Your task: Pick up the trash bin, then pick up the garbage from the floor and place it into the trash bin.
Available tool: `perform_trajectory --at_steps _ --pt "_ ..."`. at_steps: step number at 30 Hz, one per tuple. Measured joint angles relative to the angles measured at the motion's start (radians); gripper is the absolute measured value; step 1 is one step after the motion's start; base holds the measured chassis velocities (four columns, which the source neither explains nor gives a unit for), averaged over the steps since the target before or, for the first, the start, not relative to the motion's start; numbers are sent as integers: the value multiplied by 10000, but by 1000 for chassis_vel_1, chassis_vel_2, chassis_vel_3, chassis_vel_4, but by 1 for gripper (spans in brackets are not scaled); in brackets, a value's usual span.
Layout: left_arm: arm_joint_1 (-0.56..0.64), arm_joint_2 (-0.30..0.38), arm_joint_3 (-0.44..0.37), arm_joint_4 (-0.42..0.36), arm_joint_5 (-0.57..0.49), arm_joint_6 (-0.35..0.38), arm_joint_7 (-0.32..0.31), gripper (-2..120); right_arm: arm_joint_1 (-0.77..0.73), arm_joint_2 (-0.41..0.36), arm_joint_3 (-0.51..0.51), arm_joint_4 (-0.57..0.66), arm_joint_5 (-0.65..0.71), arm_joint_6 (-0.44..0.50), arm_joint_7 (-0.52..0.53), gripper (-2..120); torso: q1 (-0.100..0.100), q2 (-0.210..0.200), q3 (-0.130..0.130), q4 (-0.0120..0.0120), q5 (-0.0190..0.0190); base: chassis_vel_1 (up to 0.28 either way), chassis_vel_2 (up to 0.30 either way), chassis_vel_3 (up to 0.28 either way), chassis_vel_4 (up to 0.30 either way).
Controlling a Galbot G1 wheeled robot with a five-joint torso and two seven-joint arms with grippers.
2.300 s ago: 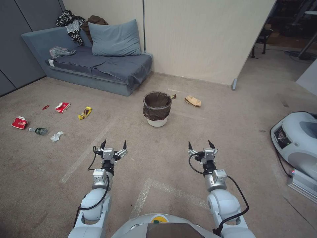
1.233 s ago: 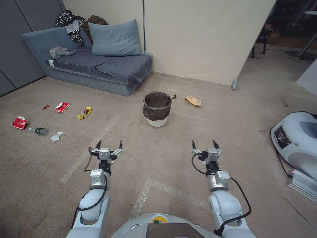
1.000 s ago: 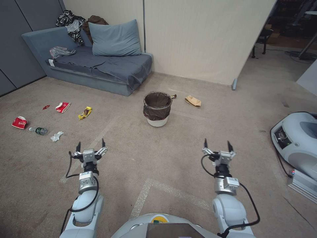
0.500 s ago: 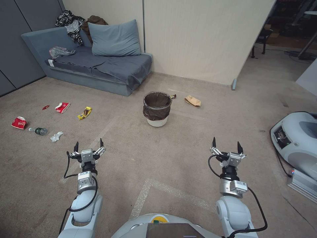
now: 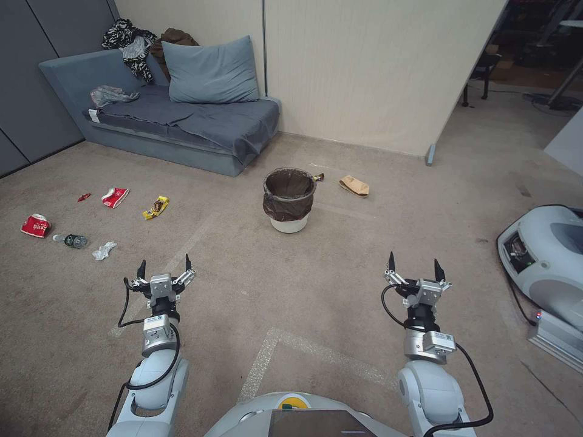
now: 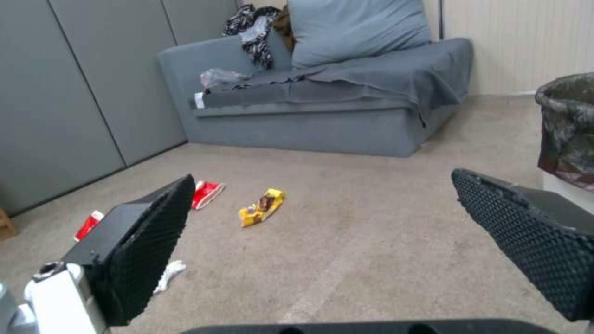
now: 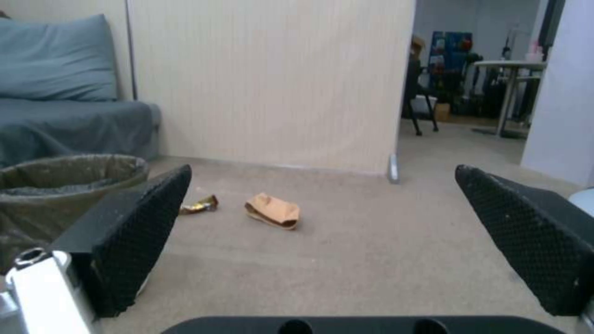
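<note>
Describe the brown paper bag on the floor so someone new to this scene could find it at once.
Start at the beige partition wall and drop to the carpet in front of it, where the trash bin stands. The paper bag lies just to the bin's right. It is tan, crumpled and flat, much bigger than the small shiny wrapper between it and the bin.

trash bin [image 6: 568, 127]: cut off at the left wrist view's edge.
small wrapper [image 5: 318, 177]: behind the bin, too small to identify.
red scrap [image 5: 84, 196]: too small to tell.
</note>
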Motion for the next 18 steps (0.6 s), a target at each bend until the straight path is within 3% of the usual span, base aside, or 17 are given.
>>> perform_trajectory --at_steps 11,18 --pt "40 -33 30 -65 22 1 22 100 70 22 7 -100 -14 128 -53 100 0 0 0 0 1 -23 12 22 -16" --pt "25 -68 34 -75 37 5 26 100 125 46 6 -134 -16 141 -57 100 -1 0 -1 0 1 -156 156 175 -165"
